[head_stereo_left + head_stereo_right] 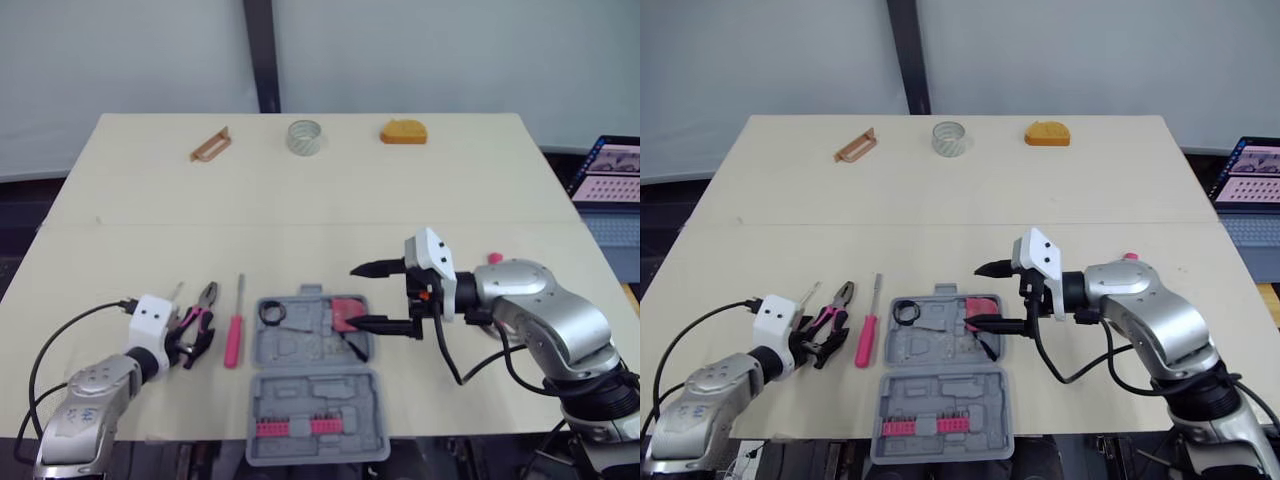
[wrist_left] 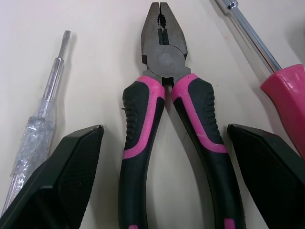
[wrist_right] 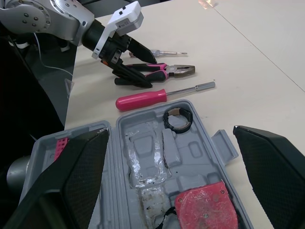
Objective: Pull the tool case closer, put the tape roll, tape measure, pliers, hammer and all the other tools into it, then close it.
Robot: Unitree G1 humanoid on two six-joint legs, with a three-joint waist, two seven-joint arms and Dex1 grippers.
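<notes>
Left wrist view shows left claw spread around pliers; right claw gapes over tool case.

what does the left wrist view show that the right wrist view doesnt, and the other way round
Left wrist view: the ridged teeth in the pliers' closed nose and the thin screwdriver's clear handle. Right wrist view: the open tool case holding the black tape roll and pink tape measure. Both: pliers, thin screwdriver, pink screwdriver, and the left gripper, jaws open astride the pliers' handles.
</notes>
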